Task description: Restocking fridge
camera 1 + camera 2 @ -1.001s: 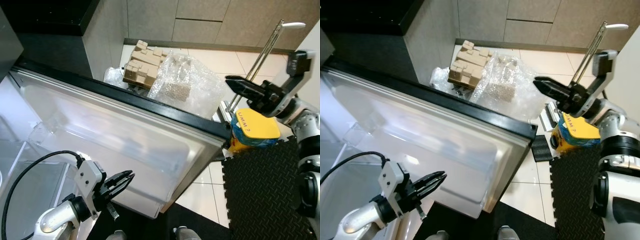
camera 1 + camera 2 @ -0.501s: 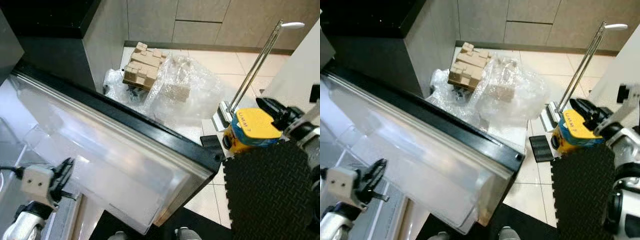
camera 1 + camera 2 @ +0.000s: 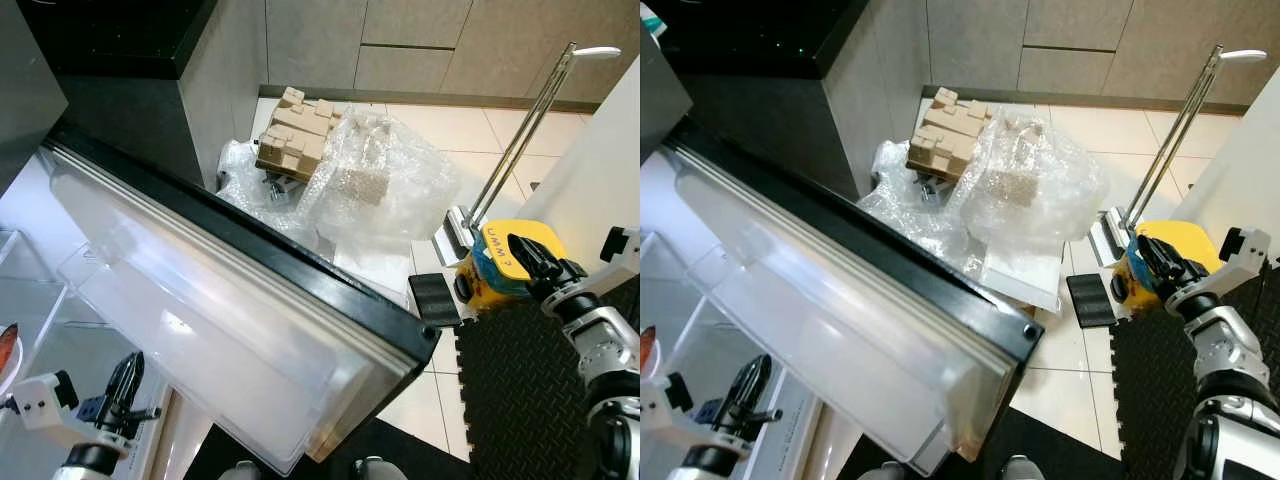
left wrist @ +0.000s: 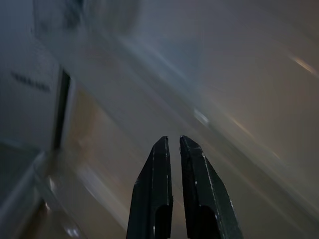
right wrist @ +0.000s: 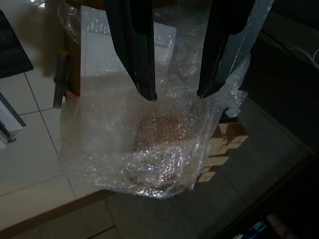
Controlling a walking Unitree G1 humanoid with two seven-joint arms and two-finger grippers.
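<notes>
Landmark: the open white fridge door with its black edge (image 3: 300,275) swings across my view; I place everything against it.
Left gripper: my left gripper (image 3: 124,385) sits low on the inner side of the door, over the fridge interior, its two black fingers (image 4: 154,189) pressed nearly together with nothing between them.
Right gripper: my right gripper (image 3: 527,260) is out past the door's free corner, beside the yellow-lidded bucket (image 3: 512,255); in the right wrist view the fingers (image 5: 134,45) stand apart, empty, aimed at the bubble wrap.
Task thing: I see no item in either gripper to stock. The clear plastic door bin (image 3: 190,310) on the inner face of the door looks empty to me.
Containers: the crumpled clear bubble wrap (image 3: 1030,190) on the tiled floor beyond the door encloses a brownish block; moulded cardboard packing (image 3: 292,130) lies against it. A red-and-white object (image 3: 5,355) peeks in at the frame edge inside the fridge; I cannot tell what it is.
Risk one: I judge the door may drift and knock the left arm, because that arm is so near its inner face.
Risk two: the right arm could clip the bucket or the metal pole (image 3: 520,130) rising beside it if I swing it toward the door.
</notes>
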